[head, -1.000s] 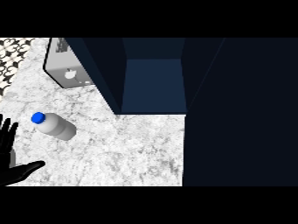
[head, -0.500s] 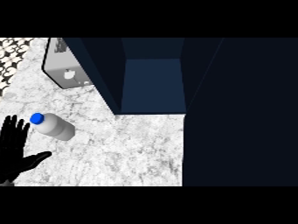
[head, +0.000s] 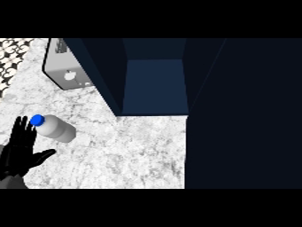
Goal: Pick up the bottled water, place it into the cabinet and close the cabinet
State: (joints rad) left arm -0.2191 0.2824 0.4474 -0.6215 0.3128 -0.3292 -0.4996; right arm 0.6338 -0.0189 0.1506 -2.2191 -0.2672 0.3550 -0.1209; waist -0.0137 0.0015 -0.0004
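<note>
The dark blue cabinet (head: 199,88) is taking up everything from 12 o'clock round to 4 o'clock, and its door is standing wide open, showing 1 bare blue compartment near 12 o'clock; judging by the task, it is waiting open like this so the bottle can go straight in. The marble counter (head: 133,150) is spreading from the centre toward 7 o'clock, serving as the surface the work is starting from. At about 10 o'clock a grey box-like appliance (head: 67,66) with a round knob is sitting against the cabinet's side wall, well apart from the bottle. At 8 o'clock the left hand (head: 19,153) is hovering over the counter with its fingers straight and spread and the thumb angled out, holding nothing; that splay looks like preparation for wrapping the bottle's body. Its fingertips are lying right beside the cap, and whether they are touching cannot be told. The bottled water (head: 55,128) is standing upright on the counter at roughly 9 o'clock, blue cap showing toward 10 o'clock, base toward 4 o'clock. The pick-up is not yet done, so 3 steps are remaining: grasp, place, close. The right hand is not showing anywhere
</note>
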